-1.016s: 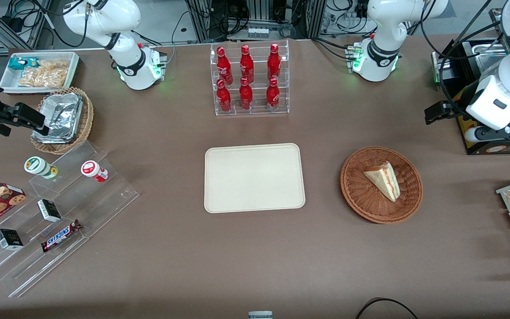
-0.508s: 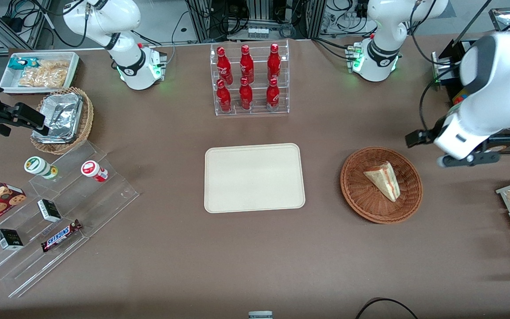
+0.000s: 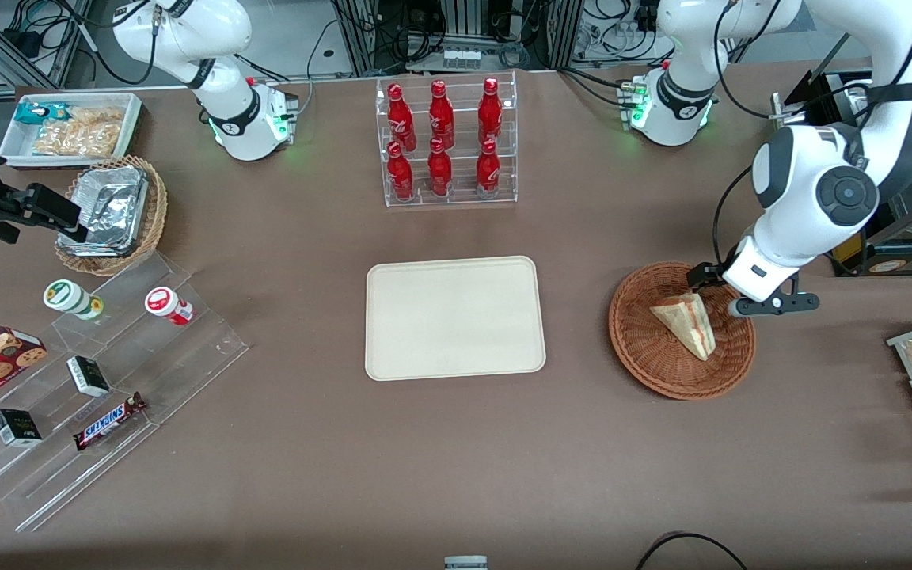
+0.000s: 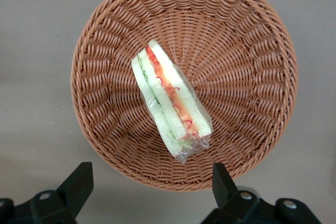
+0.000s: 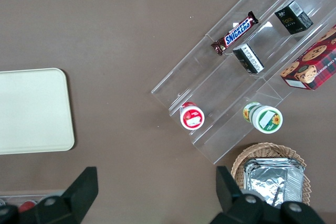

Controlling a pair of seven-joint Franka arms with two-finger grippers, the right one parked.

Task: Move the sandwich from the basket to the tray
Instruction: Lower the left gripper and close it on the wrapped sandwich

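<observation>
Pincer: we see our pincer [image 4: 149,192] spread wide above the basket [image 3: 636,348].
Sandwich: the sandwich [image 3: 686,321] (plastic-wrapped) lies inside it.
Tray: the tray [image 3: 454,317] sits well apart on the bench [image 3: 456,459].

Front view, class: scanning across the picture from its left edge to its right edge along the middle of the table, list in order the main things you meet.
Foil-container basket → clear stepped display → tray → basket → sandwich → gripper, open, above the basket's rim.
</observation>
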